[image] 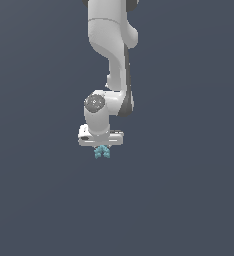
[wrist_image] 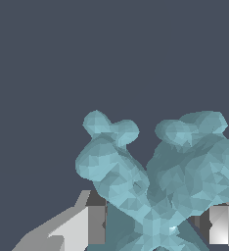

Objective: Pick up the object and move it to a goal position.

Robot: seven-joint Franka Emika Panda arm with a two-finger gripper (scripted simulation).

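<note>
While my arm [image: 111, 60] hung straight down over the flat grey ground, my gripper [image: 102, 149] had the object [image: 102, 152] between its fingers, and I judged the step in hand to be the carry rather than the grasp. Going from left to right in the wrist view, one finger [wrist_image: 80, 226] stood against the left side of the piece, then came the object [wrist_image: 155, 181] itself with its knobbly teal arms spreading away from me, then the other finger [wrist_image: 219, 224] close on its right side. My jaws were well apart, much wider than the waist of that small X, and both pads seemed to touch it, so I took it as gripped. In the exterior view the piece sat directly under my hand, poking out just below the fingertips, tiny against the white housing.

Whether it had left the ground I could not tell: no shadow or gap showed plainly beneath it. No goal marker appeared in either view, so I could not say which way the target lay or how far along the move stood.

My next move, as I judged it, called for holding the squeeze steady and travelling smoothly. The bumpy arms gave the pads an uneven seat, and a jerk might have let the piece twist or slip out.
</note>
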